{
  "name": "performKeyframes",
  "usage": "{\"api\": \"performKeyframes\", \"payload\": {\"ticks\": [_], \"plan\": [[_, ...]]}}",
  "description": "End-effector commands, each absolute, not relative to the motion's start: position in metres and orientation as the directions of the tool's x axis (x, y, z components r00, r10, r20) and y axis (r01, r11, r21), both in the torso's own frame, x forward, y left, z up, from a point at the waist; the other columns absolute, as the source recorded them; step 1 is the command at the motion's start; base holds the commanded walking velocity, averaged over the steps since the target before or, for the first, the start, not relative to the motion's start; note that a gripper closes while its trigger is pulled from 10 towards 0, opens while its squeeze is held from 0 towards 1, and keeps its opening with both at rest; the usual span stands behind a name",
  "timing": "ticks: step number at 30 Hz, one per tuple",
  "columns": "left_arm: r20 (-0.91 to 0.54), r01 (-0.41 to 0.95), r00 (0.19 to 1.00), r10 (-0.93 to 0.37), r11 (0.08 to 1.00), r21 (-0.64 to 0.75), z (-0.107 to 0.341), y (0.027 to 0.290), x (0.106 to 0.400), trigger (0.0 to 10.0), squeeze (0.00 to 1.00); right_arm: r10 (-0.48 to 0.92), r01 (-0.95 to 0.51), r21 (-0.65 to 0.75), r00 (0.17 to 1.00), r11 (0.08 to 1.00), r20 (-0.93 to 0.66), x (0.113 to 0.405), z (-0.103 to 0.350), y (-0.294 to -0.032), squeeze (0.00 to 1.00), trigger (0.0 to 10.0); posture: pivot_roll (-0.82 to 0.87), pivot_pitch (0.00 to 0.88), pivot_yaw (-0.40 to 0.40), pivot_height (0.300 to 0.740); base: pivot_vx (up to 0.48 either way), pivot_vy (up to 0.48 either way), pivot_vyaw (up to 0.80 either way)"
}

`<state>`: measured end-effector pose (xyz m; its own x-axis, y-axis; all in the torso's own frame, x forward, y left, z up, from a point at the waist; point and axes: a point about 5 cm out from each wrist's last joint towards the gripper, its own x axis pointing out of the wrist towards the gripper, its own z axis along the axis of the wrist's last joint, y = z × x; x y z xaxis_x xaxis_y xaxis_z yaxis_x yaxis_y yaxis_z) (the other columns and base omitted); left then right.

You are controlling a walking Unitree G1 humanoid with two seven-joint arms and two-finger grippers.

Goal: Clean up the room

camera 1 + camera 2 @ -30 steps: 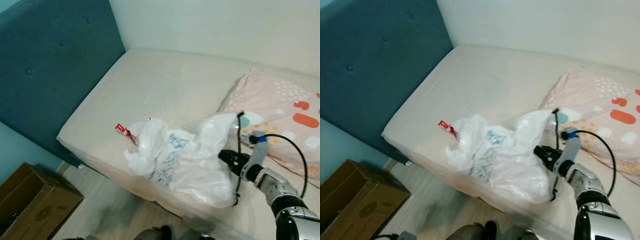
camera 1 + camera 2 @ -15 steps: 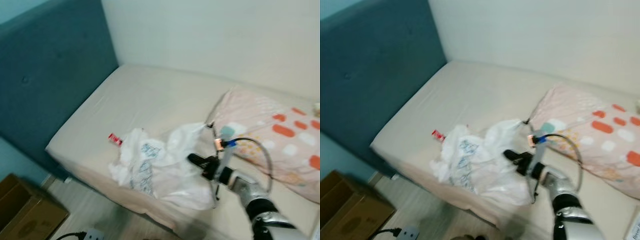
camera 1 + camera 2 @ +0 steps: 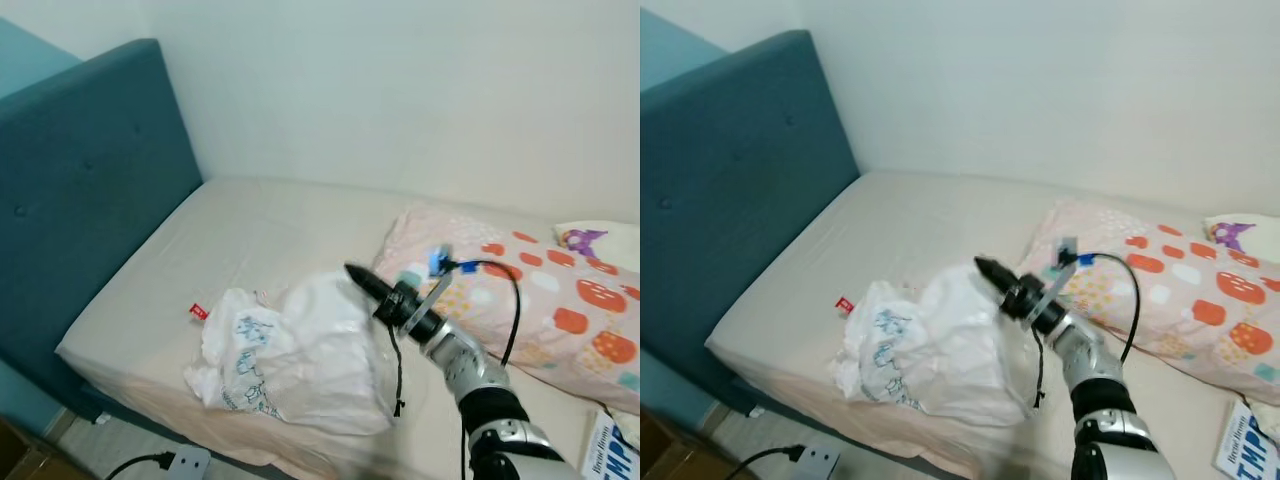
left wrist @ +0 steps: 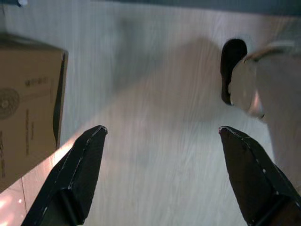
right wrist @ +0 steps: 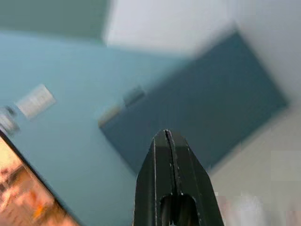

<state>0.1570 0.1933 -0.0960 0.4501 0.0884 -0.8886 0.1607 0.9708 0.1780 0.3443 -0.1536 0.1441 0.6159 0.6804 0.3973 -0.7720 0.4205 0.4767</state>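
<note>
A crumpled, glossy white plastic bag with blue print (image 3: 290,360) lies in soft folds near the front edge of the smooth beige mattress (image 3: 270,235). Above it the right gripper (image 3: 985,268) is pressed shut to a tapered black point, holding nothing. The left gripper (image 4: 160,136) hangs wide open over pale wood-grain floor (image 4: 155,84), beside a brown cardboard box (image 4: 26,99). A small red wrapper (image 3: 199,312) lies just beside the bag.

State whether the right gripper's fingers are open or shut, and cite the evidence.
Shut. In the right wrist view the right gripper's two black fingers meet along one thin seam; it hangs above the white plastic bag.
</note>
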Motion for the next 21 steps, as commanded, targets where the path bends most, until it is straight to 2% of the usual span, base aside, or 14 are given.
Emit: {"api": "performKeyframes", "payload": {"ticks": [1,3,5,6,7,8,9,10,11,12,14,17,18,21], "plan": [[-0.894,0.145,0.439,0.094,0.974,0.174,-0.097,0.191,0.156,10.0,0.0,0.674,-0.824,0.429,0.556,0.37,0.487,0.346,0.168,-0.15,0.0,0.0,0.01,0.014,0.022,0.74,0.0,0.0,0.0],[-0.893,0.134,0.438,0.099,0.976,0.174,-0.097,0.191,0.156,10.0,0.0,0.72,-0.817,0.398,0.565,0.417,0.403,0.348,0.164,-0.143,0.0,0.0,0.0,0.008,0.014,0.74,0.0,0.0,0.0],[-0.894,0.122,0.437,0.104,0.977,0.173,-0.097,0.191,0.157,10.0,0.0,0.76,-0.769,0.362,0.617,0.527,0.203,0.352,0.145,-0.135,0.0,0.0,0.0,0.007,0.014,0.74,0.0,0.0,0.0],[-0.894,0.122,0.437,0.104,0.977,0.173,-0.097,0.191,0.157,10.0,0.0,0.76,-0.769,0.362,0.617,0.527,0.203,0.352,0.145,-0.135,0.0,0.0,0.0,0.007,0.014,0.74,0.0,0.0,0.0],[-0.893,0.113,0.438,0.103,0.979,0.168,-0.097,0.19,0.157,10.0,0.0,0.663,-0.615,0.347,0.748,0.708,-0.026,0.358,0.117,-0.143,0.0,10.0,0.01,0.006,0.005,0.74,0.0,0.0,0.0],[-0.893,0.11,0.438,0.102,0.98,0.167,-0.097,0.19,0.158,10.0,0.0,0.541,-0.48,0.332,0.833,0.812,-0.12,0.36,0.105,-0.157,0.76,10.0,0.01,0.006,0.004,0.74,0.0,0.0,0.0],[-0.893,0.11,0.438,0.102,0.98,0.167,-0.097,0.19,0.158,10.0,0.0,0.541,-0.48,0.332,0.833,0.812,-0.12,0.36,0.105,-0.157,0.76,10.0,0.01,0.006,0.004,0.74,0.0,0.0,0.0],[-0.893,0.109,0.438,0.102,0.98,0.166,-0.096,0.19,0.158,10.0,0.0,0.444,-0.376,0.318,0.878,0.87,-0.177,0.36,0.097,-0.169,1.0,10.0,0.01,0.006,0.004,0.74,0.0,0.0,0.0],[-0.894,0.109,0.437,0.102,0.98,0.165,-0.096,0.19,0.158,10.0,0.0,0.35,-0.279,0.311,0.915,0.909,-0.201,0.358,0.092,-0.184,1.0,10.0,0.01,0.008,0.01,0.74,0.0,0.0,0.0],[-0.894,0.109,0.437,0.102,0.98,0.165,-0.096,0.19,0.158,10.0,0.0,0.35,-0.279,0.311,0.915,0.909,-0.201,0.358,0.092,-0.184,1.0,10.0,0.01,0.008,0.01,0.74,0.0,0.0,0.0],[-0.894,0.111,0.435,0.101,0.98,0.165,-0.096,0.191,0.158,10.0,0.0,0.223,-0.149,0.303,0.948,0.941,-0.228,0.354,0.088,-0.206,1.0,10.0,0.0,0.012,0.019,0.74,0.0,0.0,0.0],[-0.896,0.119,0.432,0.101,0.979,0.167,-0.096,0.192,0.157,10.0,0.0,0.134,-0.052,0.295,0.955,0.954,-0.264,0.349,0.083,-0.22,1.0,10.0,-0.01,0.015,0.025,0.74,0.0,0.0,0.0],[-0.897,0.127,0.429,0.101,0.977,0.171,-0.096,0.193,0.157,10.0,0.0,0.05,0.045,0.292,0.949,0.955,-0.312,0.342,0.074,-0.234,1.0,10.0,-0.01,0.019,0.029,0.74,0.0,0.0,0.0],[-0.899,0.138,0.426,0.105,0.974,0.179,-0.097,0.195,0.156,10.0,0.0,-0.004,0.131,0.307,0.924,0.943,-0.382,0.327,0.054,-0.242,1.0,10.0,0.0,0.032,0.039,0.74,0.0,0.0,0.0]]}}
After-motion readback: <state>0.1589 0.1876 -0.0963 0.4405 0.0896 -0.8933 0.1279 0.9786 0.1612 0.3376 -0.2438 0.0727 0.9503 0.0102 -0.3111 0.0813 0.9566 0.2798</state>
